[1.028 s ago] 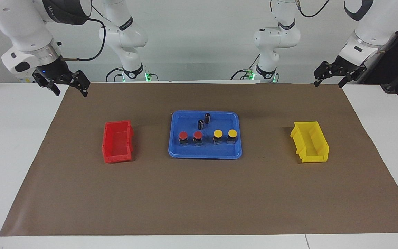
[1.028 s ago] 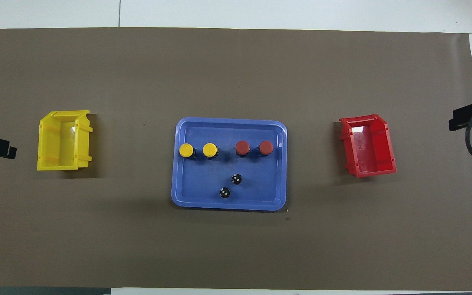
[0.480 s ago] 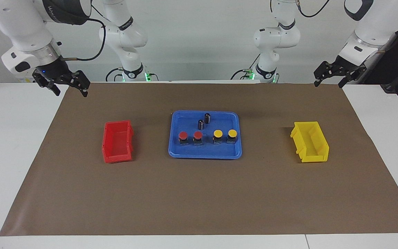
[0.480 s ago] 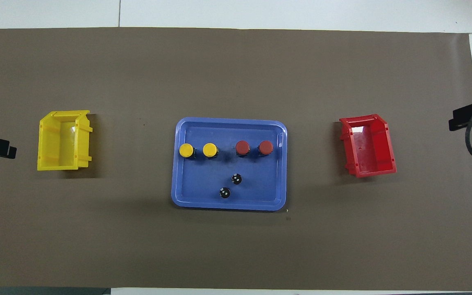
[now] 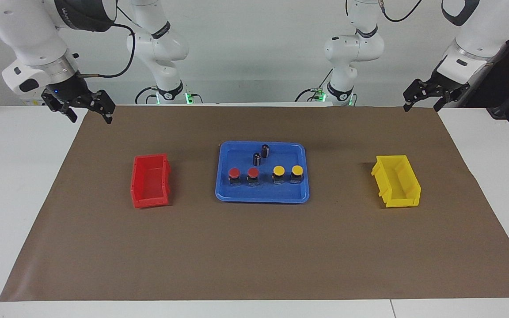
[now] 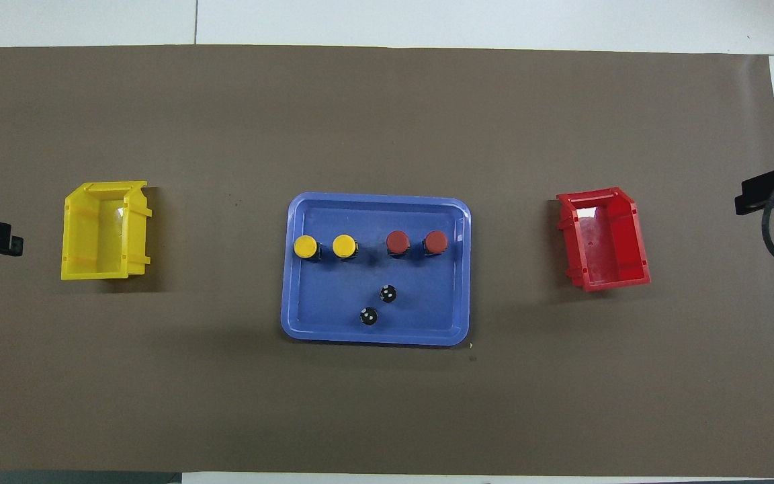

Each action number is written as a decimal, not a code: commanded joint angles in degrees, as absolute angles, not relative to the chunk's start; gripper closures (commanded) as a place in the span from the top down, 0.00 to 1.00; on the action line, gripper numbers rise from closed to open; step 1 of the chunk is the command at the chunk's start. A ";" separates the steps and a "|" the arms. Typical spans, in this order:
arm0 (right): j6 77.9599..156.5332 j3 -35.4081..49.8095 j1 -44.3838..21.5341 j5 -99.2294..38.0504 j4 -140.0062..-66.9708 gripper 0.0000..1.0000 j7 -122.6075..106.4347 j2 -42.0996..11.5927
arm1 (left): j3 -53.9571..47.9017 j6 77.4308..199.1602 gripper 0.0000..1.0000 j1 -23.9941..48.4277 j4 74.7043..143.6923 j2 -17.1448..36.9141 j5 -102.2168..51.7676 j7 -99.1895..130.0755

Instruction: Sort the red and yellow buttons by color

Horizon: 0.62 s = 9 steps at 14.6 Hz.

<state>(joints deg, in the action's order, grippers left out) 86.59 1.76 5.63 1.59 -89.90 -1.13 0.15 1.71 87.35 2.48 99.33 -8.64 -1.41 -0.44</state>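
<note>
Brown mat, red and yellow buttons (image 5: 263, 175) in blue tray (image 5: 301, 194), well apart from released left tool (image 5: 429, 98), right tool (image 5: 87, 109)

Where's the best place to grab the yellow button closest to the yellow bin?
Probably straight down from above onto the yellow button, jaws closing on its round cap. It stands upright in the blue tray, its neighbour close beside it, so grip across the row.

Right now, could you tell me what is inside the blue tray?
Inside the blue tray: two yellow buttons, two red buttons, two dark cylinders. Nothing covers them.
</note>
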 commanded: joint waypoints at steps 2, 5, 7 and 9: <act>86.13 1.93 4.83 1.49 -90.70 1.00 -2.29 0.79 | 1.50 89.38 1.00 2.55 100.63 -10.02 -2.11 0.70; 86.22 1.93 4.83 1.49 -90.70 1.00 -2.29 0.79 | 1.58 88.15 1.00 2.20 100.72 -10.20 -2.20 0.88; 86.31 1.93 4.83 1.41 -90.70 1.00 -2.29 0.79 | 1.58 88.15 1.00 2.02 100.72 -10.20 -2.20 0.88; 86.48 1.93 4.75 1.49 -90.70 1.00 -2.29 0.79 | 1.58 88.15 1.00 2.11 100.72 -10.20 -2.11 0.88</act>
